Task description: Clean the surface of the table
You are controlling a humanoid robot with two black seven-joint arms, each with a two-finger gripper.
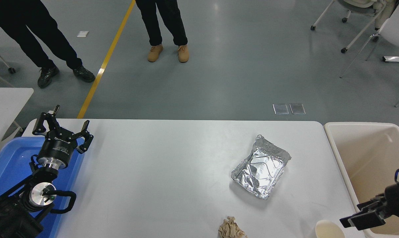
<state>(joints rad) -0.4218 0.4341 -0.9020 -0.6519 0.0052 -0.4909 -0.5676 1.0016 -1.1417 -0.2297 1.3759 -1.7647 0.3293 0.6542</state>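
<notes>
Head view: 3 items litter the table (173, 172); right pincer (360, 219), state indeterminate, nears paper cup (329, 229); next move: grasp, bin it.

Your left gripper (61, 128) parked near left, fingers spread. Your right gripper (361, 219) low at near right, finger state unclear.

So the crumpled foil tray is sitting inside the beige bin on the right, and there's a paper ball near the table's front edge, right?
Not quite. The head view shows the foil tray lying on the white table, left of the beige bin, not inside it. The paper ball is indeed near the front edge.
</notes>
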